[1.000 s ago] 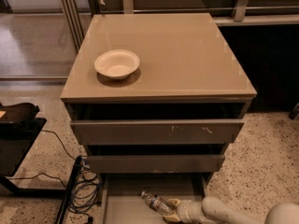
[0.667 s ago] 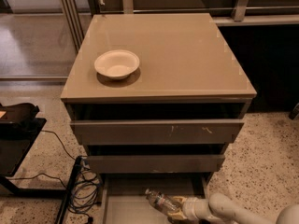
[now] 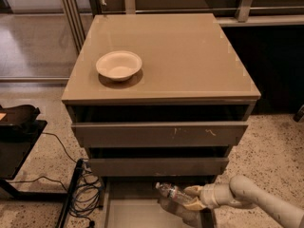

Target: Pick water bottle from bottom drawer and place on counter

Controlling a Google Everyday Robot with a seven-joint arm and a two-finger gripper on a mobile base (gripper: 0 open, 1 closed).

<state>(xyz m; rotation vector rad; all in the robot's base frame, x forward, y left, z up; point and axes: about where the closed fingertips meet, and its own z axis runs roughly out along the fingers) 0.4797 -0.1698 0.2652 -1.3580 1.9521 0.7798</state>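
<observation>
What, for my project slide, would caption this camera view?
Gripper holds the water bottle over the open bottom drawer; a white bowl sits on the counter.

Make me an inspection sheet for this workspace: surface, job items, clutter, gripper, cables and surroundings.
Surface: glossy taupe-beige counter, carrying one bowl.
Job's things: small clear crinkled plastic water bottle with white cap, tilted, held above the open shallow grey bottom drawer; not yet on the counter.
Clutter: white round bowl on the counter's left side.
Gripper: cream two-finger gripper at lower right, over the bottom drawer, shut on the water bottle.
Cables: black cables on the floor left of the cabinet.
Surroundings: speckled terrazzo floor; black stand at left; two grey-brown upper drawers partly open.
</observation>
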